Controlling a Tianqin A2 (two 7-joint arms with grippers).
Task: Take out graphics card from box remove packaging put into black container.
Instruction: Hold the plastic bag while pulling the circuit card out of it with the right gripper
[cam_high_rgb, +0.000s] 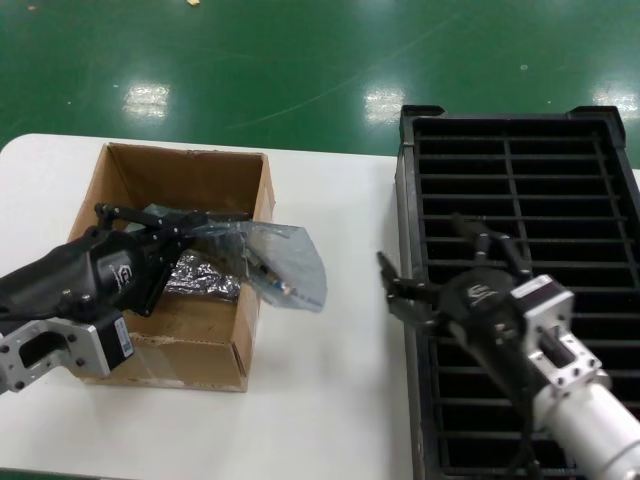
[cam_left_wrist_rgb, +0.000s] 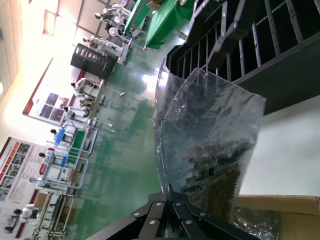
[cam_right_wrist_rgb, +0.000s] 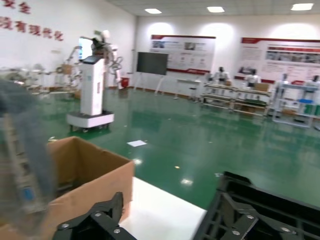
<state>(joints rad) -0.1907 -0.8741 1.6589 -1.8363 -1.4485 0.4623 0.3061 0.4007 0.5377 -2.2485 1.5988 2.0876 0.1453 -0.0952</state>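
Packaging (cam_high_rgb: 275, 262) hangs pinched in my left gripper (cam_high_rgb: 205, 232), fingers closed on one edge of the crinkly grey bag, which is lifted over the near-right corner of the box (cam_high_rgb: 130, 180) and sticks out past the carton's right wall toward the table (cam_high_rgb: 330, 400). Through the plastic I can make out the graphics card (cam_high_rgb: 262, 272), its silver bracket end showing low in the bag, ahead of the fingertips. In the left wrist view the bag (cam_left_wrist_rgb: 207, 145) rises straight out from between the closed fingers (cam_left_wrist_rgb: 167, 207), dark card visible inside it, with cardboard just beside the grip. More crinkled silver plastic (cam_high_rgb: 200, 275) lies on the box floor below my left gripper.

My right gripper (cam_high_rgb: 445, 265) hovers with its fingers spread wide and nothing between them, sitting over the left edge of the black container (cam_high_rgb: 520, 130), well apart from the bag. The container's crosswise slots run beneath and beyond it. From the right wrist view, the box (cam_right_wrist_rgb: 95, 172) stands ahead of that gripper and the container's rim (cam_right_wrist_rgb: 260, 200) sits close beside it.
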